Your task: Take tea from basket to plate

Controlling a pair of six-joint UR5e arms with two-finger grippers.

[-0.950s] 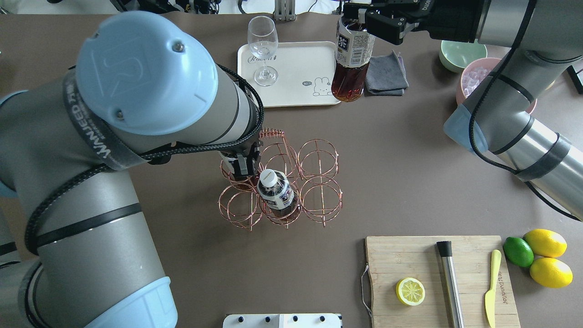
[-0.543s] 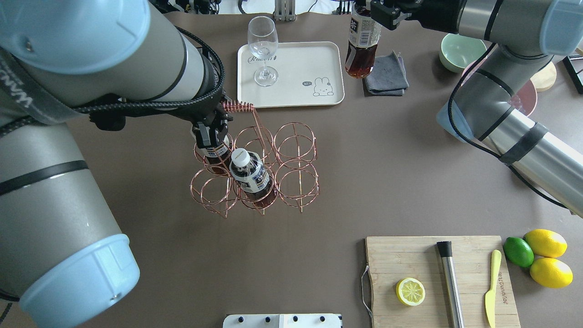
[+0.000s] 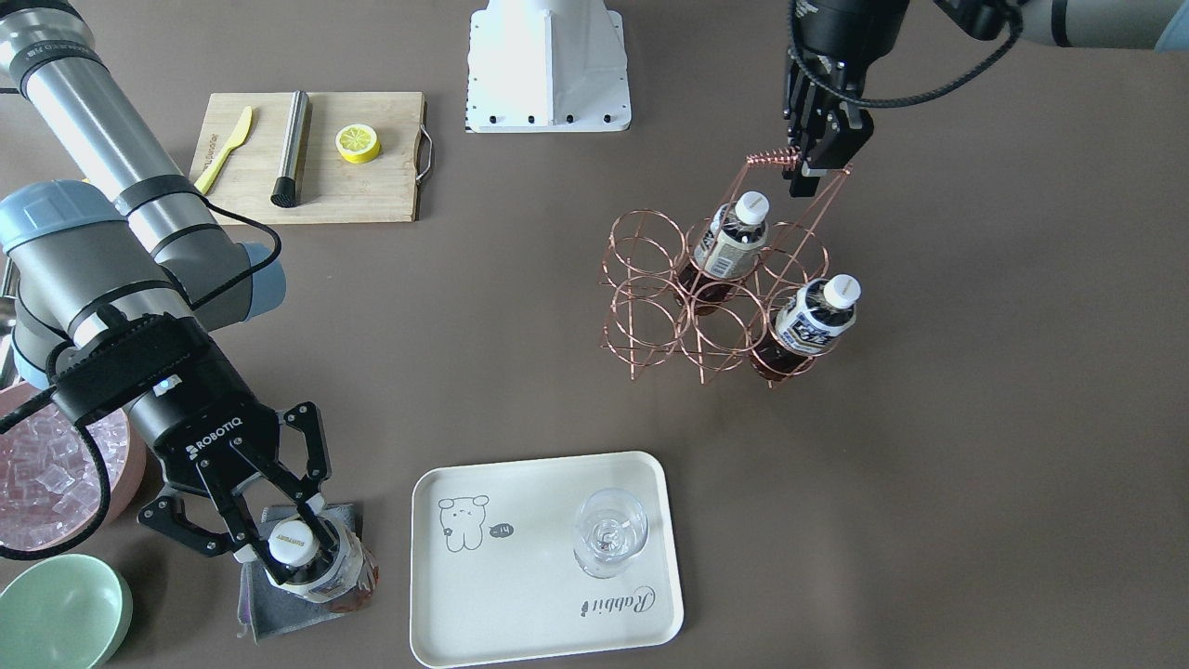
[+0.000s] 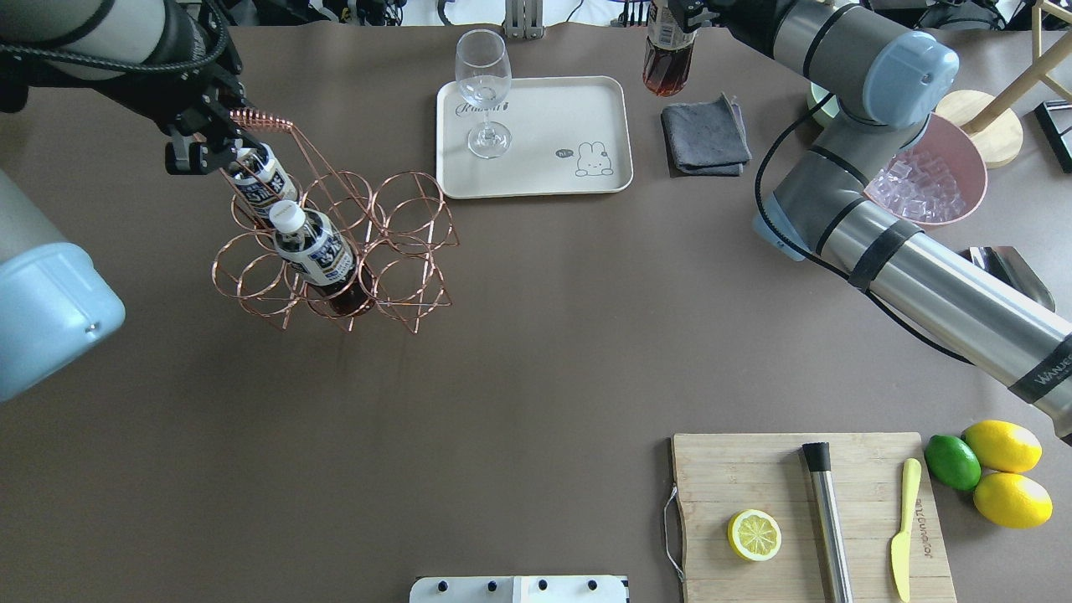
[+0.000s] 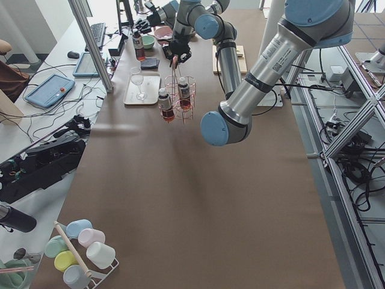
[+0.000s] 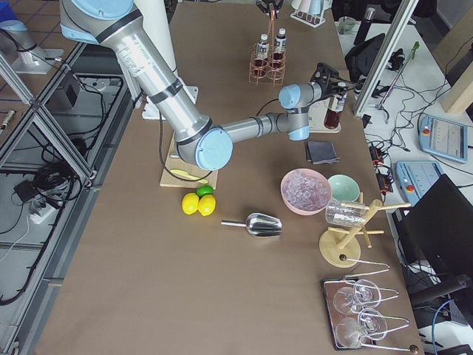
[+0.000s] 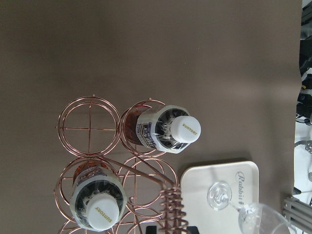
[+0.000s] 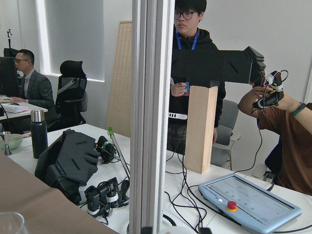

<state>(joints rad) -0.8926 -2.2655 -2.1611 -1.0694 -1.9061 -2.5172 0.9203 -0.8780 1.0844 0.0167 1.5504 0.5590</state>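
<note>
Only the front-facing view shows the right gripper (image 3: 290, 541) properly. Its fingers are closed round the neck of the tea bottle (image 3: 325, 578) just under the white cap, and the bottle is over the grey cloth (image 3: 260, 609), beside the plate (image 3: 520, 613) rather than on it. The overhead view cuts that gripper off at its top edge and gives just the bottle's lower half. The right wrist camera looks out at the room (people, desks, a metal post). The left wrist view looks straight down into the copper basket (image 7: 90, 129), with a second bottle (image 7: 168, 130) and a third bottle (image 7: 97, 207) in its rings. The right arm reaches across to the table's far edge. The left arm is stretched out, with the left gripper (image 3: 810, 177) pointing down and pinched on the basket's coiled handle (image 3: 771, 158)
</note>
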